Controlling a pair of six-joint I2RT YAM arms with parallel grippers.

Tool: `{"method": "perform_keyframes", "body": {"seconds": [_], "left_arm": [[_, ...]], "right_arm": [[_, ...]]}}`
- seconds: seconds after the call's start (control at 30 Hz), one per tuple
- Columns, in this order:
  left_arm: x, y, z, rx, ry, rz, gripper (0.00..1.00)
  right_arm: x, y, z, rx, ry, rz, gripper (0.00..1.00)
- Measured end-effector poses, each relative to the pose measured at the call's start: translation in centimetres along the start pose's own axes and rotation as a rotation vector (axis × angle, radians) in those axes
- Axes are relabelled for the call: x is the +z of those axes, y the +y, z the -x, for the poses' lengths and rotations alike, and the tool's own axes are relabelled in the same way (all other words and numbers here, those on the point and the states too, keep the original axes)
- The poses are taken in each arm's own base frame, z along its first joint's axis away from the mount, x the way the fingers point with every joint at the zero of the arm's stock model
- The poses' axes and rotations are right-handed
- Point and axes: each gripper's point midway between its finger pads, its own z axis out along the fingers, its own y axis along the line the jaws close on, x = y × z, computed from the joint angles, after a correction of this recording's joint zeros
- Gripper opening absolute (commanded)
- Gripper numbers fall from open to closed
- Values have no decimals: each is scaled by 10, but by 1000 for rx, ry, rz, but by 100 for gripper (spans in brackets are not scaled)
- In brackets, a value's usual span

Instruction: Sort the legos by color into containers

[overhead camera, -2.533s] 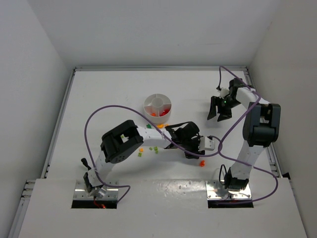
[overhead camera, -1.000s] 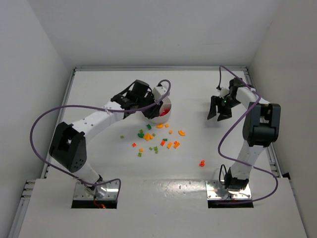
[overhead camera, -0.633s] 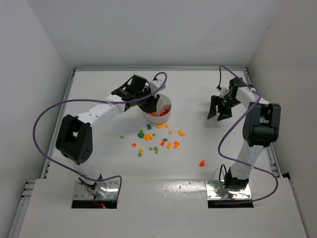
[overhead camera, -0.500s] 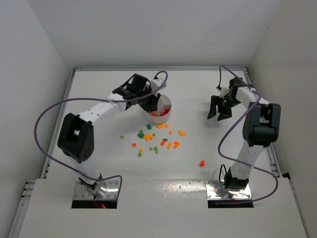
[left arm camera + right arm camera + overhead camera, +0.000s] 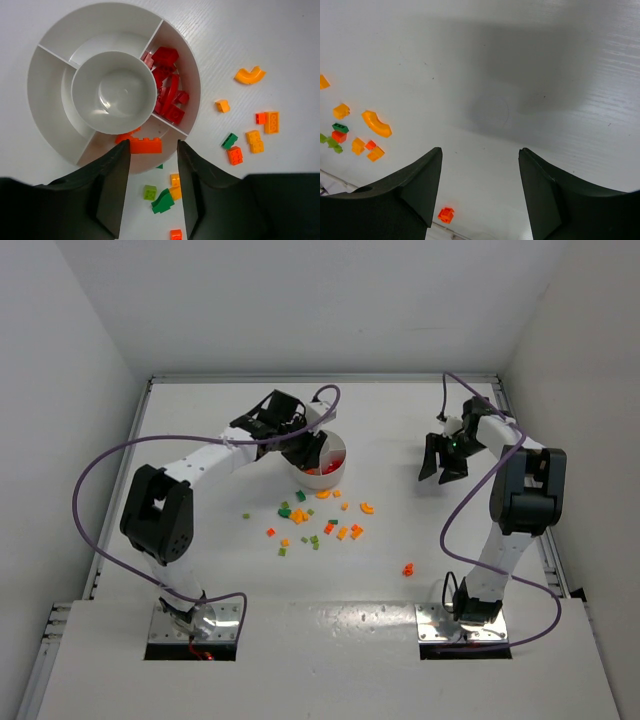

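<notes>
The round white dish (image 5: 47, 95) fills the left wrist view; its central cup (image 5: 114, 92) holds nothing, and one wedge holds several red legos (image 5: 167, 90). My left gripper (image 5: 153, 145) hangs above the dish's near rim, open. An orange brick (image 5: 145, 145) sits in the wedge just below, against the left finger's tip and apart from the right one. Loose red, orange and green legos (image 5: 310, 520) lie scattered in front of the dish (image 5: 343, 465). My right gripper (image 5: 440, 462) hovers open far to the right with nothing between its fingers.
A lone orange-red brick (image 5: 407, 568) lies near the right arm's base, also seen in the right wrist view as the small brick (image 5: 446, 215). A curved orange piece (image 5: 376, 123) lies left of the right gripper. Purple cables loop over both arms. A raised rim bounds the table.
The left arm swung from the table's middle to the dish and settled over its near-left rim. The right arm has not moved.
</notes>
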Motion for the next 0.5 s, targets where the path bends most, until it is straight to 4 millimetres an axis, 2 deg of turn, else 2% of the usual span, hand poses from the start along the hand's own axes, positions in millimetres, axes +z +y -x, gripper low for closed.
{"method": "perform_keyframes", "body": {"seconds": [0.37, 0.4, 0.5], "left_arm": [[-3, 9, -4, -17, 11, 17, 66], [-4, 11, -4, -18, 11, 22, 70], [-6, 14, -3, -19, 6, 31, 76]], "right_arm": [[0, 0, 0, 0, 0, 0, 63], [0, 0, 0, 0, 1, 0, 63], [0, 0, 0, 0, 1, 0, 63]]}}
